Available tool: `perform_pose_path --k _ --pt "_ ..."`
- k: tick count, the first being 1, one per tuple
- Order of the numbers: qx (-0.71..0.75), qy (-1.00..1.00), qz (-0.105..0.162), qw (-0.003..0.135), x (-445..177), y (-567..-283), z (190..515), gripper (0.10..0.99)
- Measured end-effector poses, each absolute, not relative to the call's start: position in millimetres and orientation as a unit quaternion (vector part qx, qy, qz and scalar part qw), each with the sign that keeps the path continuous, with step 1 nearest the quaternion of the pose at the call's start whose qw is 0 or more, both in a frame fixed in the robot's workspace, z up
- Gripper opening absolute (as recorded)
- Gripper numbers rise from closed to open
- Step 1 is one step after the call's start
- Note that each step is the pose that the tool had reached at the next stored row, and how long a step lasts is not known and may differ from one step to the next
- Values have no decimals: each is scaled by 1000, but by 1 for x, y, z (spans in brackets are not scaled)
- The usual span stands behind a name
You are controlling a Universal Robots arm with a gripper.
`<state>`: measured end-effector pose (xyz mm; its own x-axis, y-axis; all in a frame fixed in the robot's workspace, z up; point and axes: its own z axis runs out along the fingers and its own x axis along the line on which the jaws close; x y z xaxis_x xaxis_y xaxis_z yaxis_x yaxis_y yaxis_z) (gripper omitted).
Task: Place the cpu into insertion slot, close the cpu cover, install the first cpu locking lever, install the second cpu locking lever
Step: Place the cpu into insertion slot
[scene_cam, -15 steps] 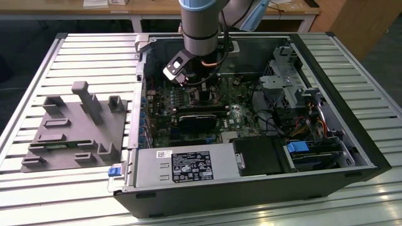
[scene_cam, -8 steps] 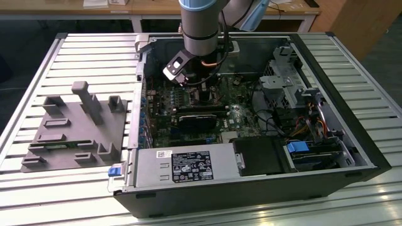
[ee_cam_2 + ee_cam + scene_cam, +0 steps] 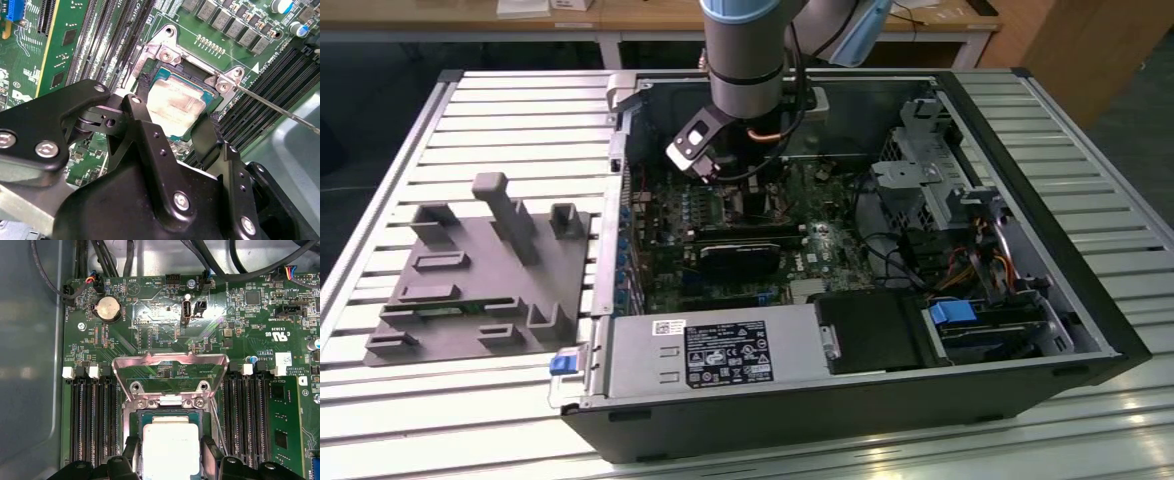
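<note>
The cpu (image 3: pixel 175 100) (image 3: pixel 170 440), a flat square chip with a silvery-beige top, lies level in or just over the insertion slot (image 3: pixel 199 76) (image 3: pixel 165 415) on the green board. My gripper (image 3: pixel 176 109) (image 3: pixel 170 454) (image 3: pixel 720 195) reaches down into the computer case, and its black fingers (image 3: pixel 209 131) stand open around two opposite edges of the chip. The cpu cover (image 3: pixel 170 360), a thin silvery frame, stands swung open at the slot's hinge side. A thin metal locking lever (image 3: pixel 280 111) (image 3: pixel 216 415) runs free beside the slot.
Long black memory slots (image 3: pixel 95 415) flank the socket on both sides. The open computer case (image 3: pixel 1067 300) holds a power supply (image 3: pixel 707 350), drive cages and cables (image 3: pixel 907 260). A grey fixture (image 3: pixel 480 270) sits on the slatted table at the exterior view's left.
</note>
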<state>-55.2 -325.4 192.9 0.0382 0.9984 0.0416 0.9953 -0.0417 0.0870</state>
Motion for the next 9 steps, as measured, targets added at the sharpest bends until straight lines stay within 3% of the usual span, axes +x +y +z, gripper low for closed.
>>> perform_pose_path --k 9 --pt "720 692 45 17 -55 -325 207 612"
